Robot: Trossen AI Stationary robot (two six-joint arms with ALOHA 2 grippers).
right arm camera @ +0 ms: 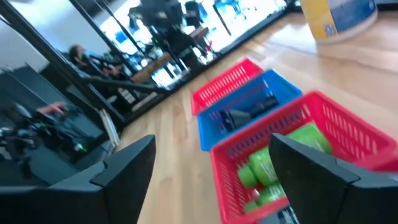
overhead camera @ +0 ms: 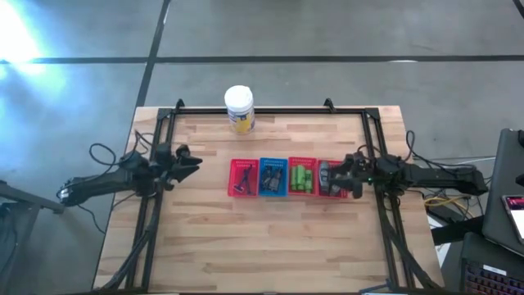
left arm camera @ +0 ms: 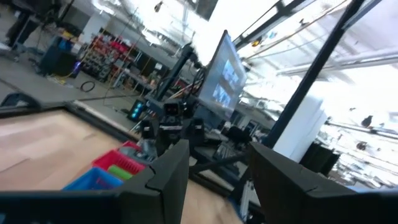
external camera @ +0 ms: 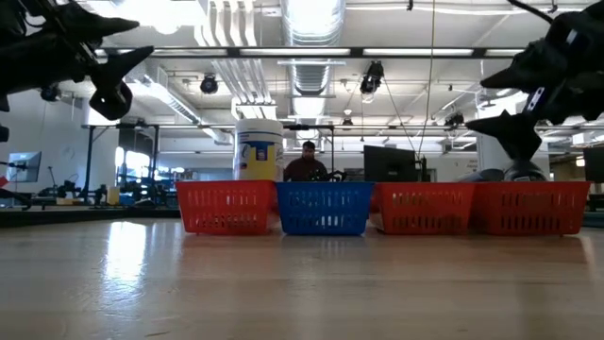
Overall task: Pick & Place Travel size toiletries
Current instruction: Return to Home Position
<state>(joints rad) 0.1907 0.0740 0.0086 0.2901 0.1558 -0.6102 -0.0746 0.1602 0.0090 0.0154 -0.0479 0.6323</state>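
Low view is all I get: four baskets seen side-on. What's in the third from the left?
Observer: Seen from above, that red basket holds green bottles.
Operator: Is the white jar tucked right behind the baskets?
Observer: No, the jar stands well apart from them, at the table's far edge.
Operator: Are both hands over the baskets?
Observer: Only the right hand, which hangs over the rightmost basket. The left hand is off to the row's left, over bare wood.
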